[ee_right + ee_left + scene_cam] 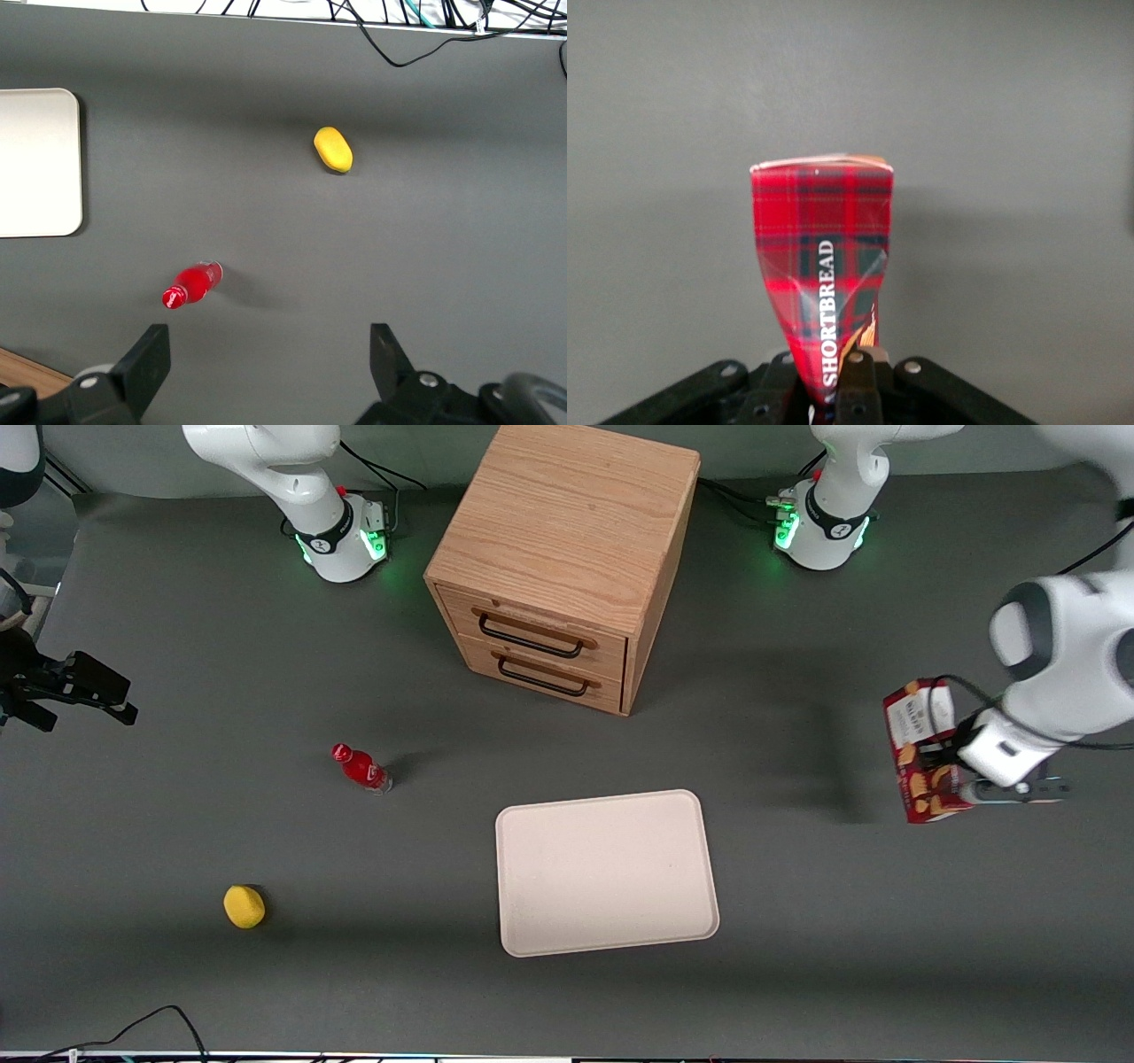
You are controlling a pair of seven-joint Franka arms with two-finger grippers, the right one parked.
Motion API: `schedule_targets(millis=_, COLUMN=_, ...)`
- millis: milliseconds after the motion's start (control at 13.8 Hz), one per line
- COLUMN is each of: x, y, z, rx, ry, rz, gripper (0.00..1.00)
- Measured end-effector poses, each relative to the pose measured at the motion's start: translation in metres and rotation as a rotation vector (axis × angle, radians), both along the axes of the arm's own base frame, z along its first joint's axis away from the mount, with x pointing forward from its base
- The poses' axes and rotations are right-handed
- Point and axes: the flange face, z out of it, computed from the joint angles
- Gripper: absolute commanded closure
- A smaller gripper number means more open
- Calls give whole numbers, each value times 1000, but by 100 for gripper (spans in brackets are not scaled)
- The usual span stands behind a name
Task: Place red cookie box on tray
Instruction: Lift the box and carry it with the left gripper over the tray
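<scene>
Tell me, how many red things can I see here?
2: the red cookie box, lifted and clamped in the gripper toward the working arm's end, and a small red bottle on the table.

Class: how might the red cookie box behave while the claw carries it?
The red cookie box looks creased where the claw pinches it, so probably thin, crushable card. Long and narrow, it may tip if stood upright on the tray.

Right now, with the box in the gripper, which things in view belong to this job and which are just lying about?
Part of the job:
- red cookie box, held in the gripper at the working arm's end of the table
- tray, nothing on it

Just lying about:
- small red bottle
- yellow object
- wooden drawer cabinet
</scene>
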Motion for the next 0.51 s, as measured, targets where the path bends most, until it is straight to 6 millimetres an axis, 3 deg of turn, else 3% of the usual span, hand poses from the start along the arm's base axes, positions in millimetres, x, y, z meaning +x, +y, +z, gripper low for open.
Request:
schedule_targets(millis=145, x=11, y=-19, z=74, rx=-5, ry=12, rz=30, gripper=100)
schedule_targets(millis=291, x=20, y=-62, z=118, rx=-32, ry=0, rz=83, gripper=100)
schedule_targets(millis=364, x=26, y=-92, z=123, rx=-52, ry=1, rz=119, gripper=100)
schedule_targets(millis=509, x=37, y=-161, z=103, rx=-80, ry=27, rz=184, gripper=100)
